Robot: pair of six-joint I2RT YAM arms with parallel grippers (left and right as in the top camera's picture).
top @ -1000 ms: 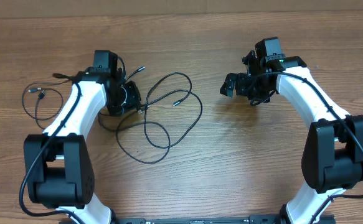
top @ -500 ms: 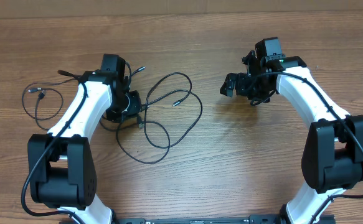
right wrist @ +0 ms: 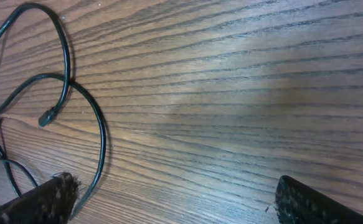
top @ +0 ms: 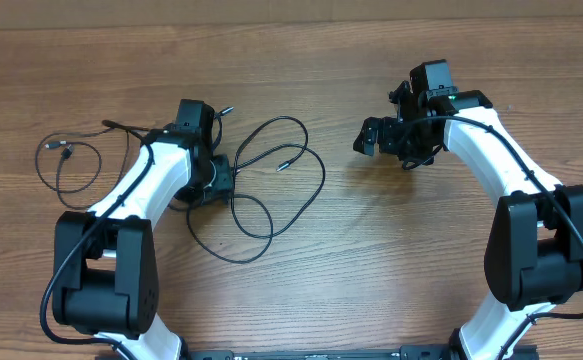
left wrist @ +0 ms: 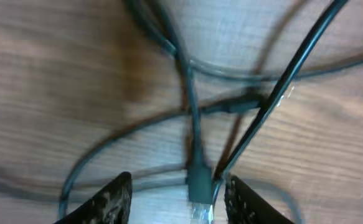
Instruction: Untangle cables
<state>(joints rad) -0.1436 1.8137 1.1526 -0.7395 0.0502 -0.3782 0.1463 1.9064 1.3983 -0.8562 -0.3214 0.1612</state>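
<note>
Overhead: the cables (top: pixel 267 182) lie in loose crossing loops on the wooden table (top: pixel 371 280), left of centre. One separate loop (top: pixel 66 160) lies apart at far left. The left gripper (top: pixel 219 182) is down at the tangle's left edge, and its white arm (top: pixel 146 180) hides the strands under it. The right gripper (top: pixel 369 138) is well apart, to the right of the cables.

Left wrist: the fingers (left wrist: pixel 116 200) stand moderately apart. A plug (left wrist: pixel 197 184) lies between them, and crossing strands lie just beyond.

Right wrist: the jaws are wide and hold nothing. Cable loops show at the left edge.

Against a second ago, the left arm has shifted right over the tangle and its fingers have parted. The right arm is unchanged.
</note>
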